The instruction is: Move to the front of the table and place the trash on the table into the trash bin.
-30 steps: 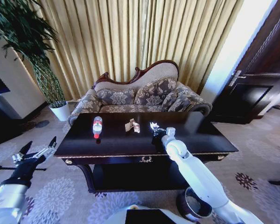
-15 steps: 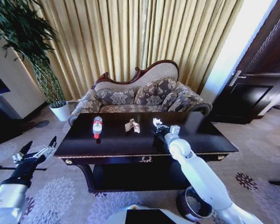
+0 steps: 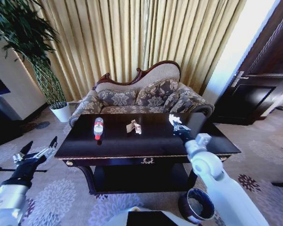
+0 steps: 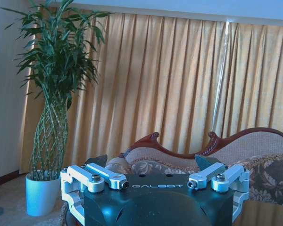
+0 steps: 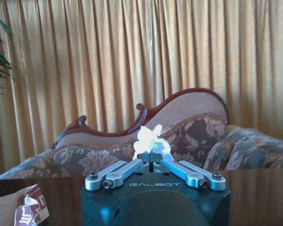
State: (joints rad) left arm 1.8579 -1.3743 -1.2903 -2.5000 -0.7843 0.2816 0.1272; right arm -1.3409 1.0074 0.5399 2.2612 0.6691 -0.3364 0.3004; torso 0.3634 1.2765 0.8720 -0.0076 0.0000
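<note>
One white paper scrap [image 3: 173, 119] is held tight in the right tool [image 3: 176, 126] above the desk [image 3: 132, 143], and the trash bin [image 3: 196, 205] sits low under that arm, nearer it than the spread, empty left tool [image 3: 36, 154].

White paper scrap [image 3: 173, 118], dark glossy table [image 3: 132, 143]

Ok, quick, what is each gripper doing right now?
Left gripper: open, empty, parked low beside the table.
Right gripper: shut on the crumpled white paper scrap, above the table.
</note>
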